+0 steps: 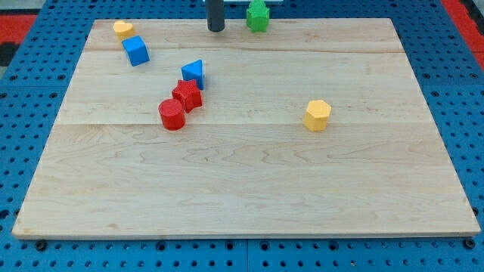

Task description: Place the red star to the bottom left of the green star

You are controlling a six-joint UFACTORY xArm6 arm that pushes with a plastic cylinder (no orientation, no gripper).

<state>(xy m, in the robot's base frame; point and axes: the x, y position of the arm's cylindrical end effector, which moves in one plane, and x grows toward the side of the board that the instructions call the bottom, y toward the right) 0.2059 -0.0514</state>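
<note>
While the rod hung at the top centre of the frame, its tip (216, 29) sat on the board's far edge, just left of the green star (258, 16), not touching it. No pincer on this rig, just a bare rod, so nothing to spread or press together; it held nothing.

Green star was at the top edge, slightly right of centre, partly off the wooden board (249, 189). The red star (187, 96) lay left of centre, upper-middle of the frame, well apart from the tip. It was packed tight: red cylinder (172, 115) touching it at lower left, blue triangle (193, 72) touching or just beside it at upper right.

Farther out: blue cube (136, 51) upper left, a yellow block (123, 29) in the top left corner, shape hard to tell, and a yellow hexagon-like block (318, 115) right of centre.

Step, as I judged it: approach not yet made, red star untouched. Next move called for bringing the tip round to the star's lower left side, between it and the red cylinder if a gap allowed, then pushing up and right toward a spot below-left of the green star. Blue triangle sat in that path, so likely dragged along.
</note>
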